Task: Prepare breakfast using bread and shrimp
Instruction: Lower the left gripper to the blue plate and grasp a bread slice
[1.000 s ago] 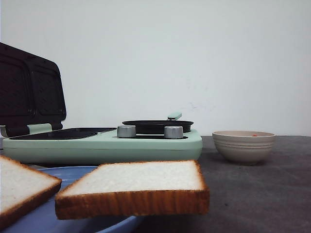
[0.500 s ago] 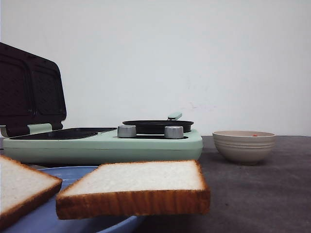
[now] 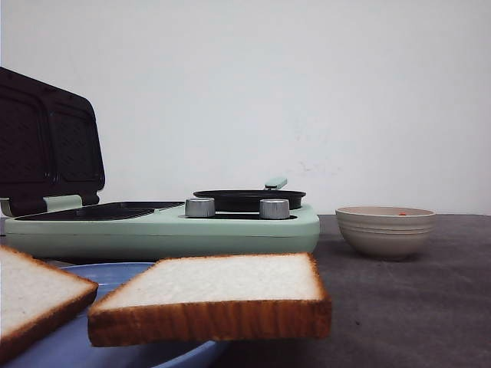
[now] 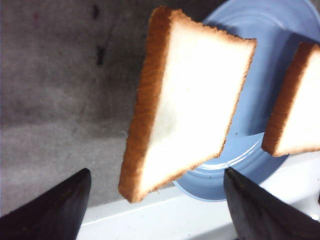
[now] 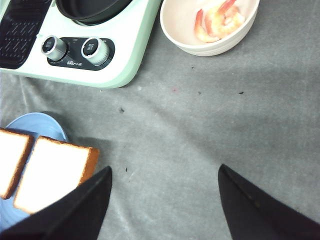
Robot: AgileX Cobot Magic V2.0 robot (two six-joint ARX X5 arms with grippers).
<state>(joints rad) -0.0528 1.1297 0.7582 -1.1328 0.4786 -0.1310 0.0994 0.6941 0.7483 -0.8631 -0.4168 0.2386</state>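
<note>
Across the lower left of the front view, the bread (image 3: 211, 295) lies as two slices on a blue plate (image 3: 115, 270), the nearer slice jutting past the plate's rim toward the middle of the frame with its crust edge facing the camera. Seen from the left wrist, that same slice (image 4: 187, 95) fills the centre of the picture, running from the top edge down toward the lower left, and it sits between and beyond the two dark fingers of the left gripper (image 4: 157, 210), whose jaws stand wide apart and touch nothing. The second slice (image 4: 297, 102) sits at the right edge, also on the plate (image 4: 260, 100). By this view the left arm looks nearer the bread, and the slice's overhanging corner points toward its open fingers, so a grasp there would likely come from that side. From the right wrist, the right gripper (image 5: 162, 200) is likewise spread wide and empty, over bare grey table (image 5: 210, 120); the bread (image 5: 52, 172) shows at the lower left of that picture, while the shrimp (image 5: 217, 20) lies in the beige bowl (image 5: 175, 30) at the upper right, just beside the green breakfast maker (image 5: 130, 55). The right arm seems the better placed for the shrimp. The maker's lid (image 3: 46, 146) stands open at the left of the front view.
</note>
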